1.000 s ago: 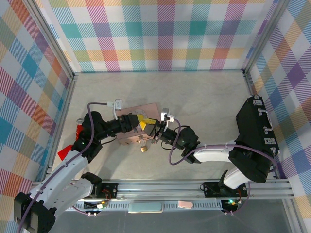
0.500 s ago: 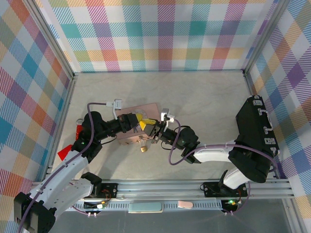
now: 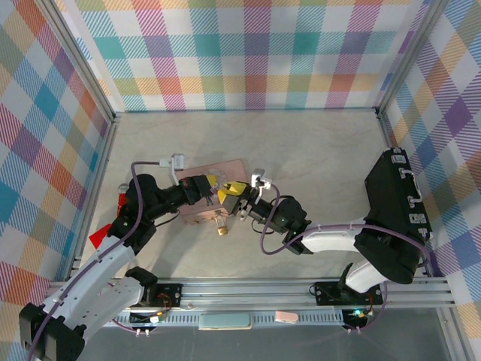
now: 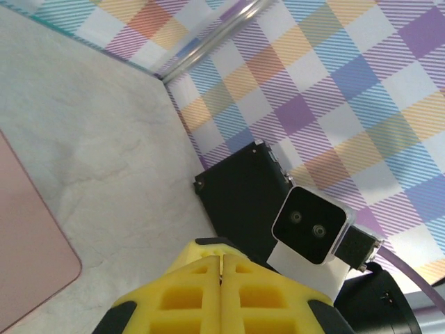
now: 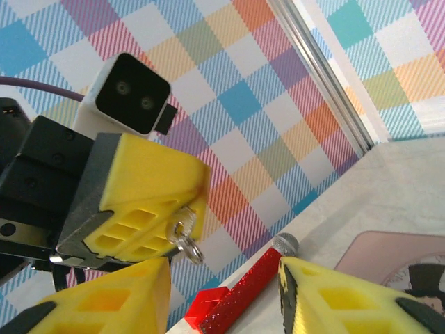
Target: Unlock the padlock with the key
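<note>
Pale marbled tabletop [image 3: 316, 158], plaid walls [image 3: 248, 53], left jaws clenched on key [image 5: 185, 241], right jaws parted.

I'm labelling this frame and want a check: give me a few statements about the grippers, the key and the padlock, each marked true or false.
The left gripper is shut on the key. True.
The right gripper is clamped shut. False: its fingers stand apart, with nothing between them.
The padlock lies at the near edge of the tin. True.
The key is in the padlock. False: it is in the left gripper, apart from the padlock.
</note>
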